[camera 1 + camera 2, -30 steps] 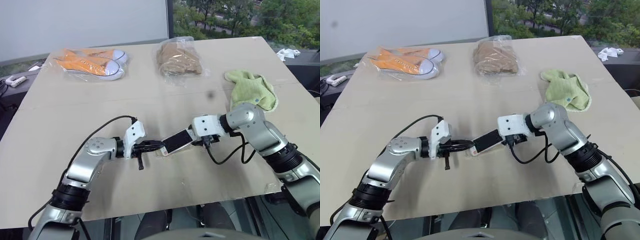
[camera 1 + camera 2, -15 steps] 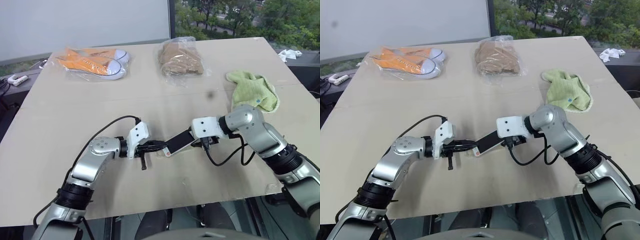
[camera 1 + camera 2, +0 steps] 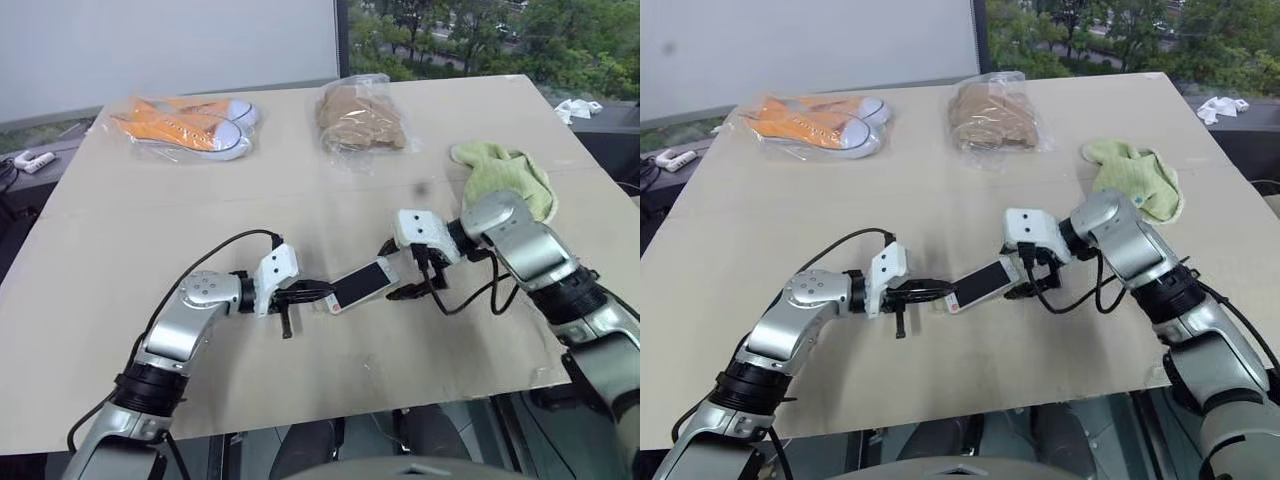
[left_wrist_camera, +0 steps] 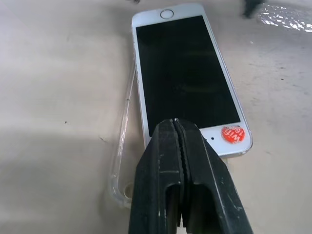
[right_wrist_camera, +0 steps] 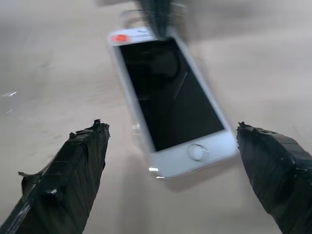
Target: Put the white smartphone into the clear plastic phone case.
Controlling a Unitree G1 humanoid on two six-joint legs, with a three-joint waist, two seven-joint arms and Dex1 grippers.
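The white smartphone (image 3: 362,284) lies screen up near the table's front middle, its red-stickered end (image 4: 232,134) toward my left arm. It rests askew on the clear plastic phone case (image 4: 122,146), and one long edge of the case sticks out beside it. My left gripper (image 4: 175,124) is shut, with its tips resting on the phone's stickered end and nothing seen between the fingers. My right gripper (image 3: 397,270) is open at the home-button end (image 5: 197,152). Its fingers (image 5: 78,161) stand wide on either side of the phone without touching it.
Orange sneakers in a clear bag (image 3: 180,125) lie at the back left, and a brown item in a bag (image 3: 360,118) at the back middle. A green cloth (image 3: 505,175) lies behind my right arm. The table's front edge (image 3: 400,400) runs well below both grippers.
My right gripper has opened, let go of the phone's home-button end and drawn back a little. The phone stays under my left gripper, which has not moved.
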